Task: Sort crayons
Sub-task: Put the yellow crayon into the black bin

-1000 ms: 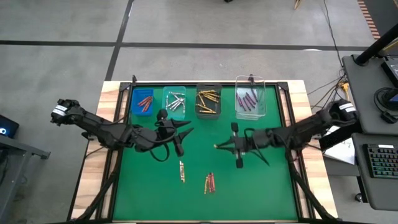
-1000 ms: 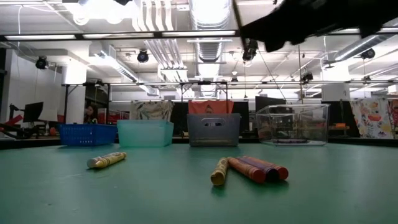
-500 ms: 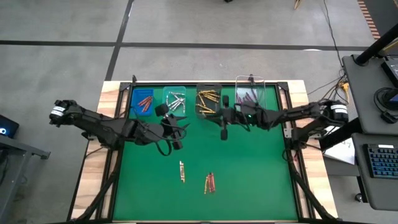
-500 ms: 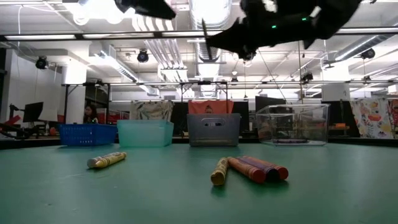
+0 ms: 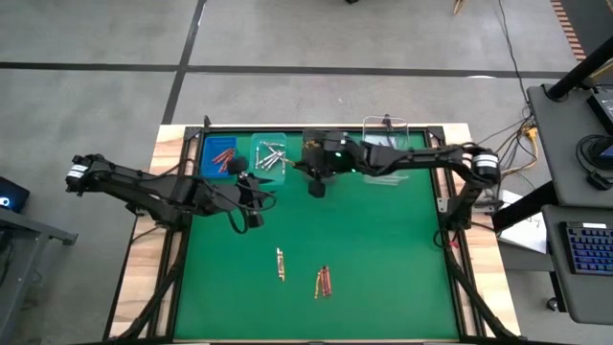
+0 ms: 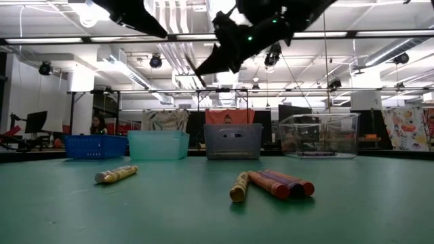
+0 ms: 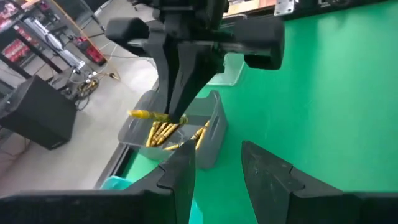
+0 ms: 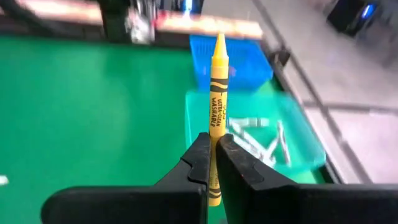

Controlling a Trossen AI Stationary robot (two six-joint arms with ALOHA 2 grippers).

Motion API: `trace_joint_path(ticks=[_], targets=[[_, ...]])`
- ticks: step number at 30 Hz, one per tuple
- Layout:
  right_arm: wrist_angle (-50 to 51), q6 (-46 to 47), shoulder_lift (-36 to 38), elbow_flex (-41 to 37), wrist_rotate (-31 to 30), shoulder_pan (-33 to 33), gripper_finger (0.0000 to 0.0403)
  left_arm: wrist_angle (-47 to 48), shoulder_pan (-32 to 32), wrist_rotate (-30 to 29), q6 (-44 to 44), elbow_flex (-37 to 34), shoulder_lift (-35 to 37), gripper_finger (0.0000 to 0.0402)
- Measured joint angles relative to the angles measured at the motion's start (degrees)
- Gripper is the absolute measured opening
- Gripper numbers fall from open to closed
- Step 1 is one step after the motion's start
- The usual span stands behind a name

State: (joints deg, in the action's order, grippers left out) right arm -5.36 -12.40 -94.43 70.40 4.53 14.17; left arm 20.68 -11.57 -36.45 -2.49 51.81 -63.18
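Observation:
My right gripper (image 5: 308, 168) is shut on a yellow crayon (image 8: 217, 93) high above the grey bin (image 7: 208, 134), which holds gold crayons (image 7: 163, 132). My left gripper (image 7: 217, 174) hangs open and empty over the table's left half (image 5: 255, 198), nearer than the teal bin (image 5: 270, 155). On the green mat lie a pair of crayons and a small cluster of crayons (image 5: 324, 281), flat on their sides. The blue bin (image 5: 222, 155) holds red crayons, the teal bin silver ones, and the clear bin (image 5: 388, 149) purple ones. My right gripper pinches the yellow crayon near its flat end (image 8: 213, 149) between its two fingers. The pointed end (image 8: 219, 40) sticks out well beyond the fingertips. The crayon is lifted clear, above the grey bin.
The four bins stand in a row along the far edge. The right arm (image 5: 421, 163) reaches across in front of the clear bin. Bare green mat (image 5: 383, 249) lies at the middle and right. Beyond the table, the room shows racks and screens.
My right gripper has travelled from the table's middle toward the far edge and leftward, rising, and carries the yellow crayon over the grey bin. My left gripper has drawn back toward the left edge and rolled. The crayons on the mat have stayed put.

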Motion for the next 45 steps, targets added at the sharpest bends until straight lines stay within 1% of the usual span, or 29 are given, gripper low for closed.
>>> trace_joint_path(ticks=[4,7,11,13,19,23,27,29,37,39,41,45], targets=[[11.35,-2.22,-3.27,7.23,-0.03,1.44,0.0012,-1.61,0.0,0.04,2.92,-3.45,3.89,0.0113],[18.24,-3.93,-4.83,10.97,-0.22,2.98,0.0012,-3.92,-0.13,0.11,4.89,-6.43,6.49,0.0113],[28.27,-7.39,-5.9,14.55,-4.13,5.35,0.0012,-7.88,-0.31,0.07,8.24,-9.68,9.5,0.0113],[31.66,-9.03,-5.93,15.37,-5.73,6.83,0.0012,-8.55,-0.33,0.09,9.45,-10.9,10.75,0.0113],[35.29,-12.2,-6.17,15.48,-6.22,11.62,0.0012,-9.22,-0.33,-0.37,11.23,-11.86,12.27,0.0113],[35.31,-13.36,-7.62,15.82,-6.22,14.01,0.0012,-9.38,-0.33,-0.75,10.83,-11.36,12.18,0.0113],[35.52,-14.6,-11.17,18.49,-6.15,14.59,0.0012,-9.67,-0.33,-4.95,10.55,-11.36,12.23,0.0113],[36.52,-15.6,-13.07,20.61,-6.09,14.62,0.0012,-9.61,-0.31,-5.8,10.53,-11.36,12.42,0.0113],[49.41,-16.82,-19.57,30.18,-6.67,14.65,0.0012,-9.5,-0.31,-6.08,10.02,-11.36,12.66,0.0113],[52.45,-17.3,-21.15,31.87,-8.02,14.65,0.0012,-9.5,-0.31,-6.08,9.54,-11.36,12.66,0.0113],[53.71,-18.0,-22.56,32.81,-9.45,14.65,0.0012,-9.48,-0.31,-6.08,9.35,-11.36,12.66,0.0113],[54.15,-19.11,-24.54,34.35,-10.19,14.76,0.0012,-9.37,-0.31,-6.08,9.24,-11.38,12.66,0.0113]])
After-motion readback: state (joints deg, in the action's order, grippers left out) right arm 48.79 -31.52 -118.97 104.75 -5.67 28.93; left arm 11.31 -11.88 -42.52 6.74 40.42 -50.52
